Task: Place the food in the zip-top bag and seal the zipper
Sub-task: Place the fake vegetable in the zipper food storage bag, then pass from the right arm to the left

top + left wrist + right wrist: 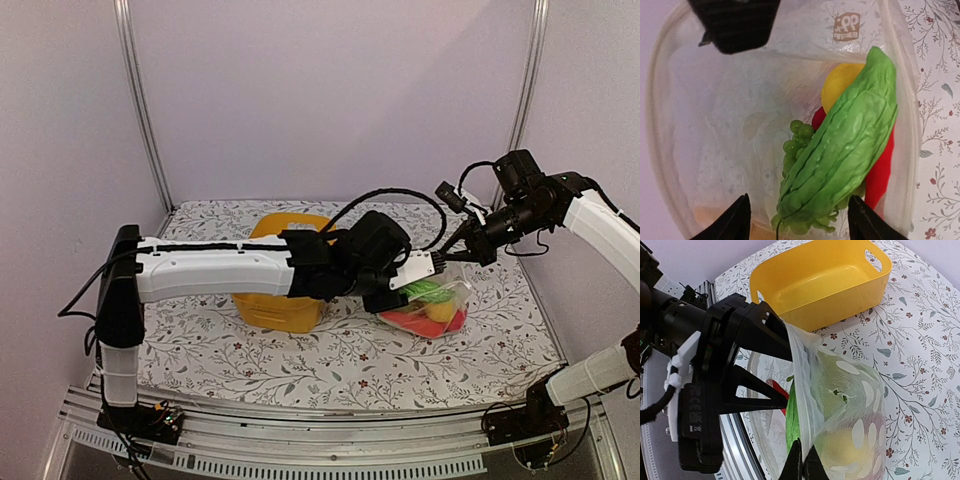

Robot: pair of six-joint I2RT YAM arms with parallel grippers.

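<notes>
At the mouth of the zip-top bag (855, 405), your left end effector (799, 222) stands fingers apart over the food (840, 150) inside. Your right end effector (802, 460) pinches the bag's rim, near the yellow basket (280, 305) on the table (300, 365).

View down into the open mouth of a clear bag (715, 125), its pale rim curving round the frame. Inside, a bumpy green gourd (845, 145) lies tilted over a bunch of green grapes (797, 140), a yellow fruit (837, 85) and a red piece (882, 170). Two black fingers (735, 220) stand apart at the bottom edge, either side of the gourd's lower end. A floral-patterned desk (940, 125) shows on the right.
</notes>
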